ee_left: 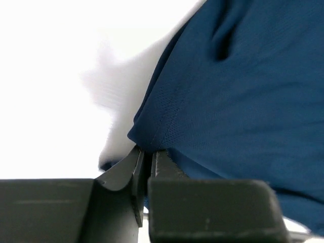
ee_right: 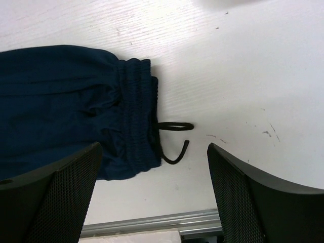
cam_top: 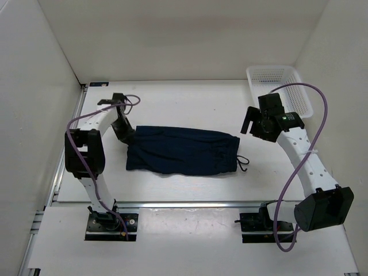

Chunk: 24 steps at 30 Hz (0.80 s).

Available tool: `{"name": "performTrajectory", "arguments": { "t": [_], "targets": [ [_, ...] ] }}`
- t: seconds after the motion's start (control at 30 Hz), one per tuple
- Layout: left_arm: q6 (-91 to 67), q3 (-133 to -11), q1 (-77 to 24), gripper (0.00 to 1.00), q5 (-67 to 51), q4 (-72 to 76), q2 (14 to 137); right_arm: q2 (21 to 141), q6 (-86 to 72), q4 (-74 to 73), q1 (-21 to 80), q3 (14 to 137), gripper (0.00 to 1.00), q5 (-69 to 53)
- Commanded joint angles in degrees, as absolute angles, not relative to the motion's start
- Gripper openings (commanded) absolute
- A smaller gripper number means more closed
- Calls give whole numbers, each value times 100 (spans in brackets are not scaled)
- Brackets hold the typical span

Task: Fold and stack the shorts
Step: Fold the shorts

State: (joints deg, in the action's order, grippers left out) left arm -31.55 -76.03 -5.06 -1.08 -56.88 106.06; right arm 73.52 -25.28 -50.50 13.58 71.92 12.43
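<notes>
The dark navy shorts (cam_top: 181, 149) lie folded lengthwise on the white table, waistband to the right, with the thin dark drawstring (cam_top: 242, 162) trailing off the right end. My left gripper (cam_top: 125, 133) is at the shorts' left hem, shut on a corner of the fabric (ee_left: 152, 136). My right gripper (cam_top: 252, 123) hovers above the table to the right of the waistband, open and empty. In the right wrist view the waistband (ee_right: 134, 116) and drawstring (ee_right: 174, 142) lie between and beyond the fingers (ee_right: 253, 202).
A white plastic mesh basket (cam_top: 279, 86) stands at the back right corner. White walls enclose the table on the left, back and right. A metal rail (cam_top: 190, 202) runs along the table's near edge.
</notes>
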Motion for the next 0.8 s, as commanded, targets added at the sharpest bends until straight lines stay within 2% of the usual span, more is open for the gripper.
{"name": "performTrajectory", "arguments": {
  "t": [0.0,0.27,0.4,0.6,0.77],
  "targets": [
    [-3103,-8566,-282,10,694,-6134,10055,7137,-2399,-5150,1362,7066,89,1371],
    [-2778,-10071,-255,10,949,-6732,10169,7031,-2399,-5150,1362,6830,89,1371],
    [-2637,-10695,-667,10,844,-6935,10274,6979,-2399,-5150,1362,6829,89,1318],
    [-2584,-11811,-1931,10,844,-7407,10616,6926,-2399,-5150,1310,6776,89,1257],
    [-2943,-12480,-3917,10,652,-7708,11301,6874,-2399,-5150,1310,6671,89,1257]
  ]
}}
